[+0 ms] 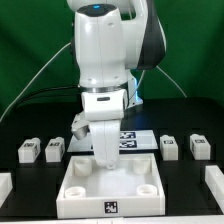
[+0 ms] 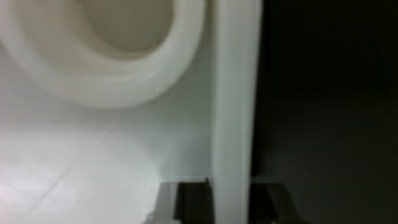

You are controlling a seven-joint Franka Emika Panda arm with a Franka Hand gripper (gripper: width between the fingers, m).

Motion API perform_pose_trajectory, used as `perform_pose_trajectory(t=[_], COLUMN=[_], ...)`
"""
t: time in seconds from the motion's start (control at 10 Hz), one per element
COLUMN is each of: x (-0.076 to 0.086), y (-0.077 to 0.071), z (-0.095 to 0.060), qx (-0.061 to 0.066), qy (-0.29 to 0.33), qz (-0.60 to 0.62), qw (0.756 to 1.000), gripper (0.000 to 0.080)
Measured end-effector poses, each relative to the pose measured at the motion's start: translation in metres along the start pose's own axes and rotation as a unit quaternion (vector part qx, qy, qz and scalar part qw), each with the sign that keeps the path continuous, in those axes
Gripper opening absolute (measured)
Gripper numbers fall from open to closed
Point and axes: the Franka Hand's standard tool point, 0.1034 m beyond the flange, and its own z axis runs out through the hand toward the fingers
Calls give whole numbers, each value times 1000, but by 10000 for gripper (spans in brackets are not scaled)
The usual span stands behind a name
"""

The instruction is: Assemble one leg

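The large white square part (image 1: 110, 180) with round corner sockets lies at the front of the table. My gripper (image 1: 100, 160) reaches down onto its back wall. In the wrist view my gripper (image 2: 231, 186) straddles that wall (image 2: 233, 100), with a dark finger (image 2: 185, 202) pressed against each side of it. A round socket (image 2: 107, 50) shows beside the wall. Several small white legs with tags stand apart from the gripper: two on the exterior view's left (image 1: 28, 150) (image 1: 53, 149) and two on its right (image 1: 169, 146) (image 1: 200, 147).
The marker board (image 1: 127, 138) lies behind the arm. White pieces sit at the front corners on the exterior view's left (image 1: 5, 186) and right (image 1: 213, 186). The table is black, with a green backdrop and cables behind.
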Motion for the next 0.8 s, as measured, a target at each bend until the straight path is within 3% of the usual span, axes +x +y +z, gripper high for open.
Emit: perform_pose_trajectory(t=[0.5, 0.8], x=[0, 21], y=[0, 16], z=[0, 0], qx=[0, -8], qy=[0, 6], qz=[0, -8], qw=[1000, 1000], gripper=[51, 51])
